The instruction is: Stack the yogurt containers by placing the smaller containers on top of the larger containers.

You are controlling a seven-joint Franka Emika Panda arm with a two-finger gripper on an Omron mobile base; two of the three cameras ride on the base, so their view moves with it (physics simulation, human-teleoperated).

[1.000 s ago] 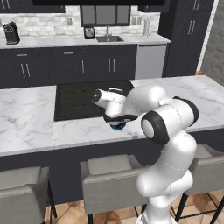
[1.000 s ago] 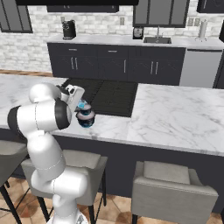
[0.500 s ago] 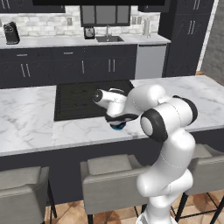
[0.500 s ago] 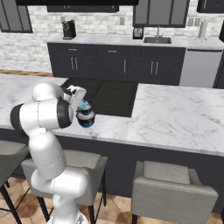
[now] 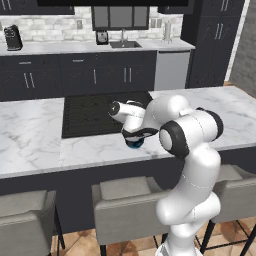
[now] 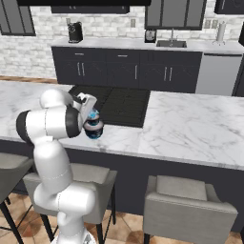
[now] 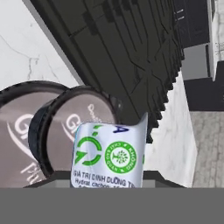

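Tiny light-blue cup (image 7: 109, 155) nearest lens, green-and-white label facing up. Beneath it lesser dark cup (image 7: 83, 122), pale top; widest dark cup (image 7: 17, 131) under that, at left. Black cooktop (image 7: 127, 57) beyond, white marble counter (image 7: 26, 48) beside.

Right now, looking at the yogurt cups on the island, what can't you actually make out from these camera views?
- Left base view: the yogurt stack is mostly covered by the robot's hand; a blue base peeks out.
- Right base view: the stack is too small to read the cups' labels.
- Hand view: the light-blue cup blocks the gripper's fingertips, so whether they grip it is unclear.
- Hand view: the largest dark cup is cut off at the left edge.
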